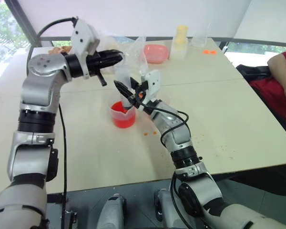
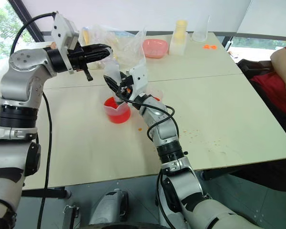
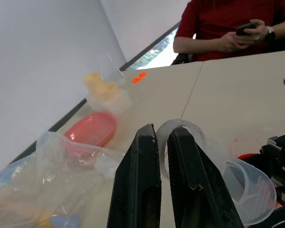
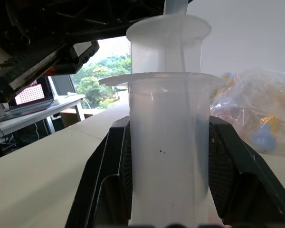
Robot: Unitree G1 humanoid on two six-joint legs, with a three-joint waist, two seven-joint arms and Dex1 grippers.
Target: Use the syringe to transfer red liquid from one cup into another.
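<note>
1. The syringe stands upright over the larger beaker, which sits on the counter with red liquid in its lower part. The syringe's lower end reaches down into the beaker; whether its tip is under the liquid cannot be told from these pictures.
2. The right end effector has its two black fingers pressed against the barrel from both sides, just below the barrel's flange. Judging by that, this arm should only brace: hold the barrel vertical and low in the beaker.
3. The left end effector comes in level from the robot's left, above the syringe. Its fingers are pinched nearly together at the round plunger cap; the pinch looks thin and near the cap's edge, so I judge it could slip.
4. The step in hand looks like drawing liquid. To do it well, raise the plunger straight along the barrel's line, slowly, so that the beaker is not tipped and no air is sucked in.
5. The smaller cup seems to stand just to the right of the beaker, partly hidden by the right end effector.
6. Farther back lie a clear plastic bag and a pink dish; a person in red sits at the counter's right side.
</note>
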